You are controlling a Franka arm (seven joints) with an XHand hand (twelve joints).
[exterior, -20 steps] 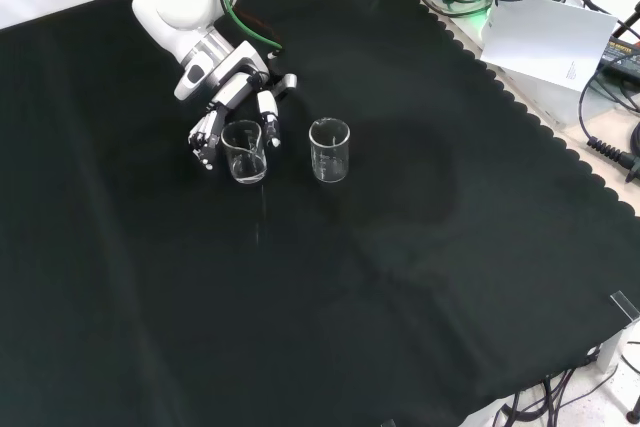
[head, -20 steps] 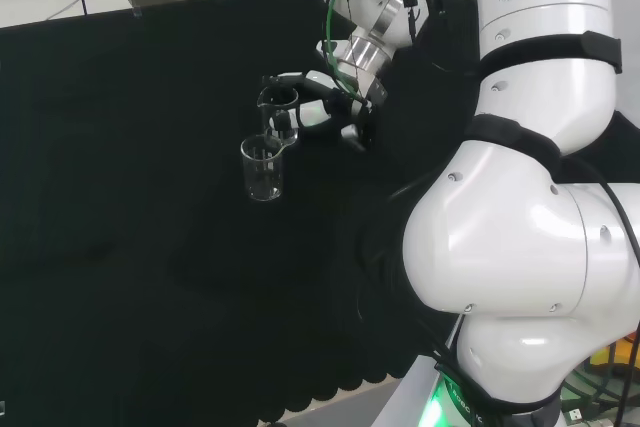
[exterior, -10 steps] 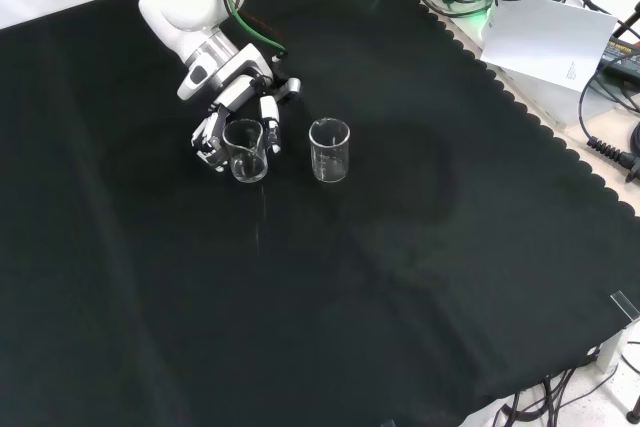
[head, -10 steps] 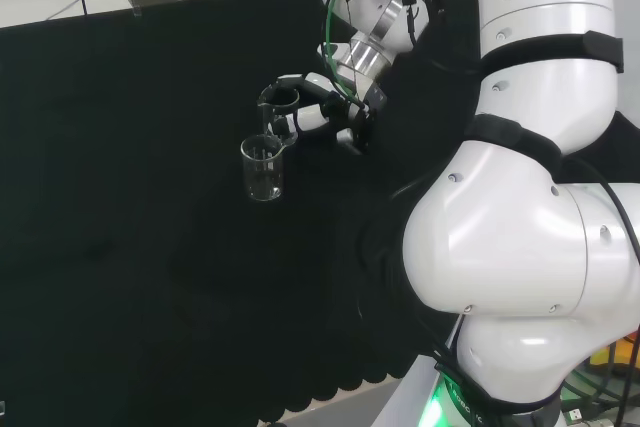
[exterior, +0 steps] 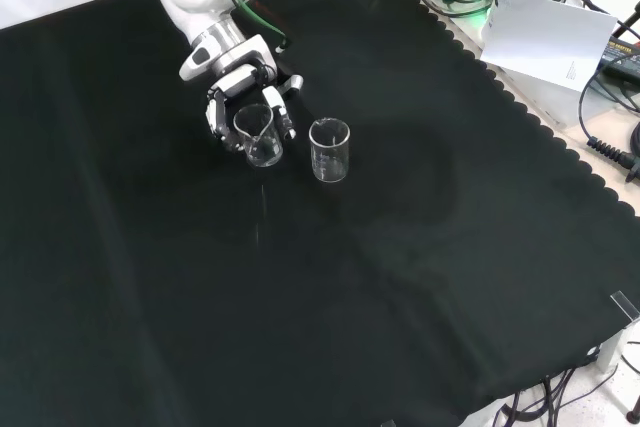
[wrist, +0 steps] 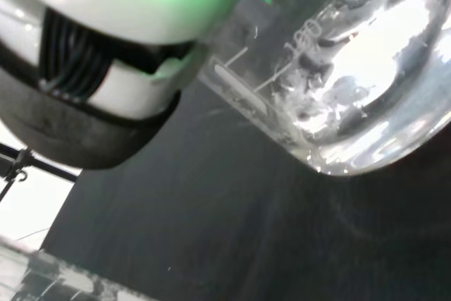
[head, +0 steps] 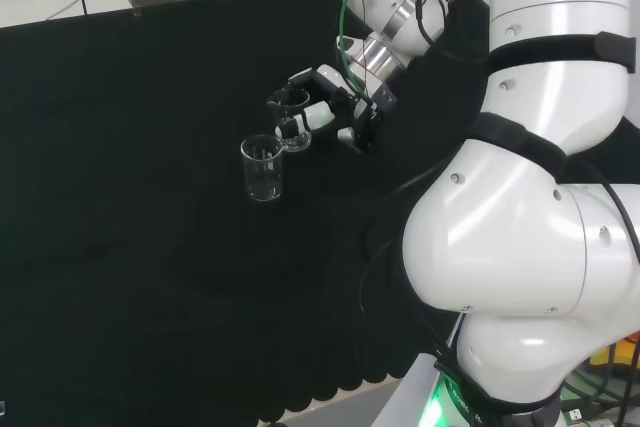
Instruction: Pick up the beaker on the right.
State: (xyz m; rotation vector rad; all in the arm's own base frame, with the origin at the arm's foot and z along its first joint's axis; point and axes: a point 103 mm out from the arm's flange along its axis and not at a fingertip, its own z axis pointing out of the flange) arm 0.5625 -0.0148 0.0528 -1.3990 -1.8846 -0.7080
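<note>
I see a black cloth (exterior: 400, 277) with a wavy edge. On it is one clear glass cup, with another held above it. The one next to the black and white hand (exterior: 240, 97) is clear too (exterior: 258, 135). The arm (head: 520, 247) is white with black bands.

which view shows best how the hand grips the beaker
The front view: the hand has fingers curled either side of the held beaker. The head view shows that beaker side-on, against dark cloth. The wrist view shows its base close up.
</note>
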